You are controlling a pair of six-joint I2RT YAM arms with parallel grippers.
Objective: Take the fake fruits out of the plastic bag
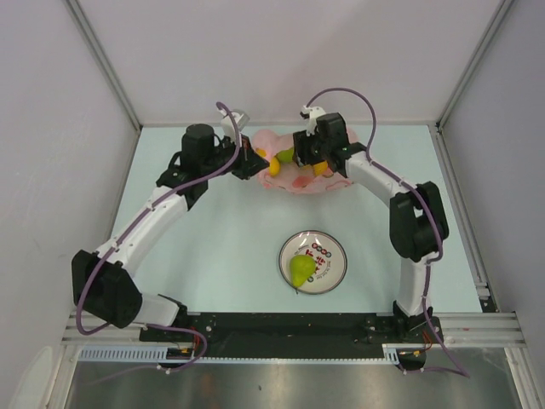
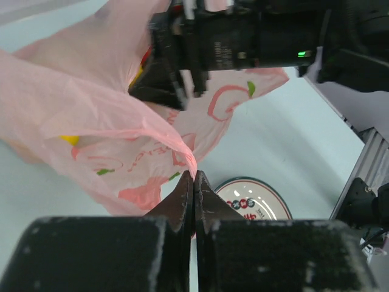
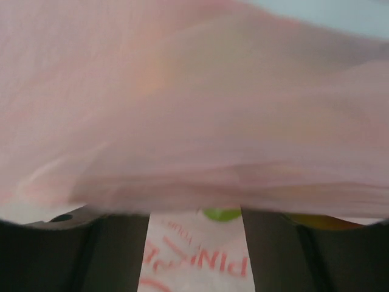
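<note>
Table rear: plastic bag lengthwise L-R

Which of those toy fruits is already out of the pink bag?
The green pear, lying alone on the white plate. The other fruits, yellow and green, are back at the pink bag.

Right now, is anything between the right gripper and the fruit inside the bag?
Yes. In the right wrist view a fold of the plastic bag drapes across just ahead of the right gripper, covering its tips. Only a sliver of a green fruit shows under that fold, in line with the gap between the open jaws.
</note>
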